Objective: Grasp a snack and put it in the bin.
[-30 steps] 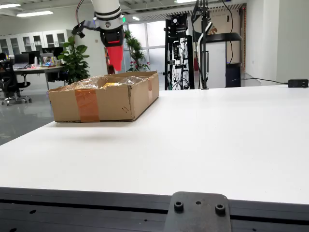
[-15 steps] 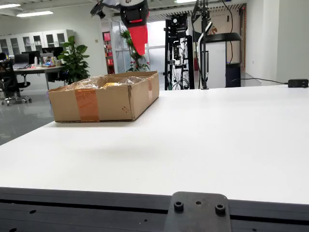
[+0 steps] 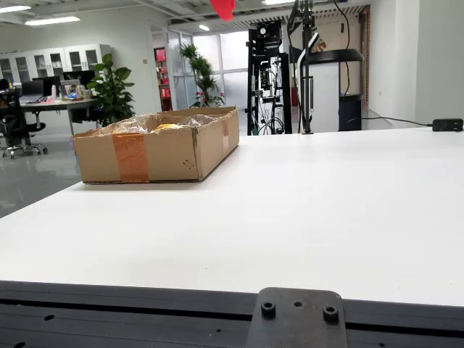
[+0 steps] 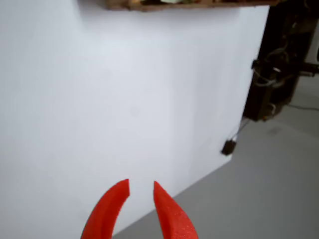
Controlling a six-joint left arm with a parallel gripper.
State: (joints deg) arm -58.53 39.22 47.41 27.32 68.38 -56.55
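A cardboard box (image 3: 156, 154) with a clear plastic liner stands on the white table (image 3: 304, 210) at the left of the fixed view. Something yellow (image 3: 168, 127), possibly a snack, shows inside it. My red gripper (image 3: 223, 7) only shows as a tip at the top edge of that view, high above the table. In the gripper view the two red fingers (image 4: 141, 183) stand a little apart with nothing between them, pointing down at bare table (image 4: 124, 99). The box's edge (image 4: 189, 5) runs along the top of that view. I see no snack on the table.
A black frame with cables and equipment (image 3: 268, 76) stands behind the table's far edge. A small black device (image 3: 447, 125) with a cable lies at the far right. A black mounting plate (image 3: 297, 319) sits at the near edge. Grey floor (image 4: 259, 189) lies past the table's edge.
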